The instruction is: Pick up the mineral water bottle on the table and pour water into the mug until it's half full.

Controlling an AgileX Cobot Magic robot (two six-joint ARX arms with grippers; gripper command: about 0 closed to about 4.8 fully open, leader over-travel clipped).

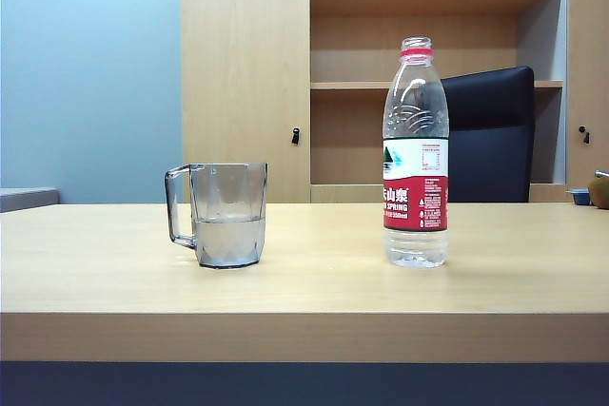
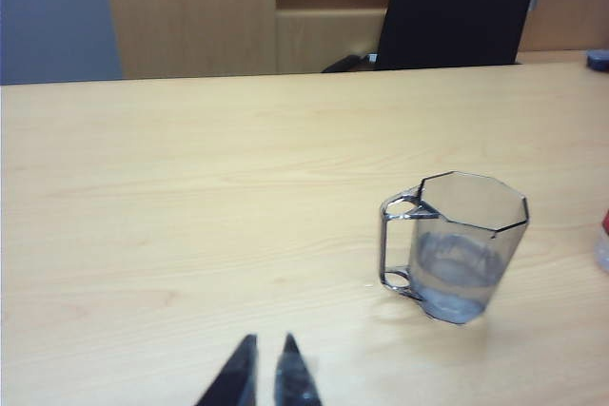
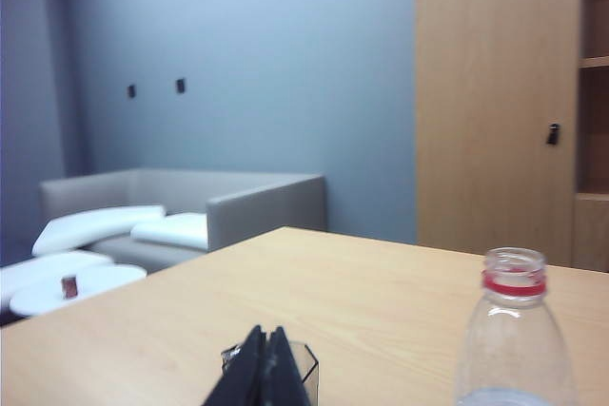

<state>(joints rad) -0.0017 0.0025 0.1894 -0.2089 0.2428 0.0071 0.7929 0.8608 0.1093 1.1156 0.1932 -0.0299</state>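
1. The left claw hung low over the near part of the table, its dark fingertips nearly together with only a thin gap, holding nothing.
2. The right claw was raised above the table, its jaws pressed together and empty, with the bottle's open neck just beside it in the right wrist view.
3. The mug stood upright left of the table's middle, closer to the front edge than the back, handle toward the left edge, with water in its lower part.
4. The mineral water bottle stood upright and uncapped right of the middle, well apart from the mug.
5. Beyond the far edge stood a dark chair and wooden shelves.
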